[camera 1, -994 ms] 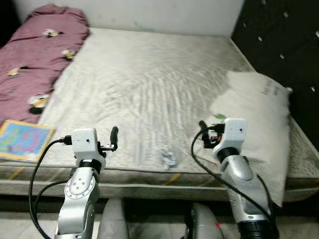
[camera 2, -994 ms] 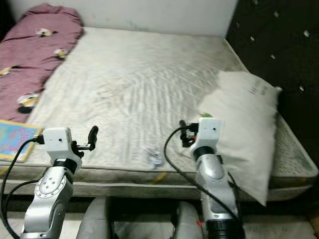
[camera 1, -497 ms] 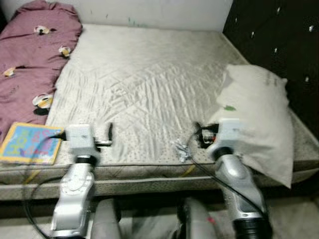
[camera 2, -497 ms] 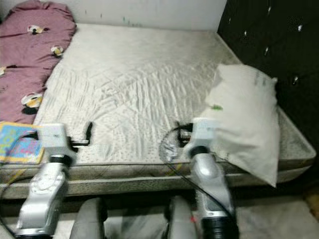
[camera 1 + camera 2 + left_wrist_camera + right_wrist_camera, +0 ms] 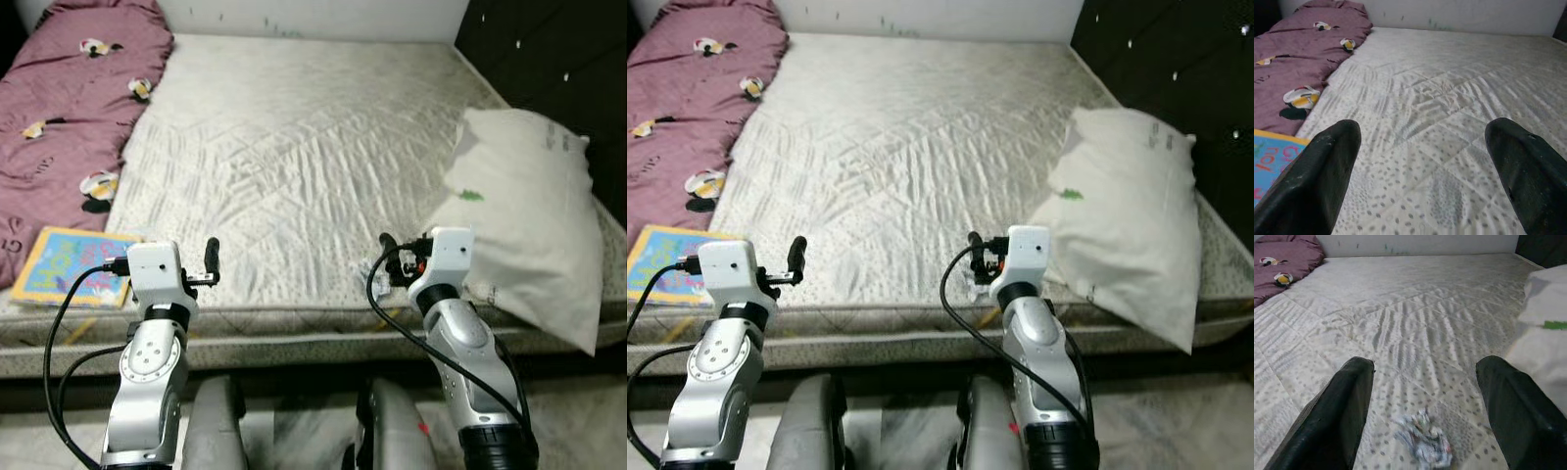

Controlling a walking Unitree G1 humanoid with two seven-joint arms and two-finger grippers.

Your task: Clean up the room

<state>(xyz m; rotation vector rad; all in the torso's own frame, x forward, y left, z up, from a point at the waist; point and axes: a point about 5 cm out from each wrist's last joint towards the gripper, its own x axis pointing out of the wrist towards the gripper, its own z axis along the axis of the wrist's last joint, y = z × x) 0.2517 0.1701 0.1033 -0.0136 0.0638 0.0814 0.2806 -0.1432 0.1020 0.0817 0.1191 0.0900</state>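
- Mattress [image 5: 294, 166]: bare, quilted and pale; we stand at its near edge with both arms raised over that edge.
- Crumpled wrapper [image 5: 1422, 440]: a small wad of paper or foil, the piece of litter we judge to be next for tidying. It lies on the mattress close to the near edge, at about 5 o'clock from the mattress centre in the head views.
- Right gripper [image 5: 1422, 401]: fingers spread wide, holding nothing. It hovers well above the mattress edge, with the wrapper straight ahead between the two fingers and a little short of the tips' line.
- Left gripper [image 5: 1422, 161]: fingers likewise apart and empty, held over the near edge well to the 9 o'clock side of the wrapper.
- Key relation: the wrapper sits at roughly 12 o'clock from the right gripper, near it and low. The right arm is plainly the nearer one. The wad is roundish with no clear long axis, so we judge that no wrist turn is needed, only a forward and downward reach.
- Pillow [image 5: 529, 215]: white, lying toward 3 o'clock, just beside the right arm.
- Blanket [image 5: 69, 108]: maroon with small prints, bunched along the 9 to 11 o'clock side.
- Book [image 5: 73, 266]: colourful cover, flat at the near corner at about 8 o'clock, just beside the left arm.
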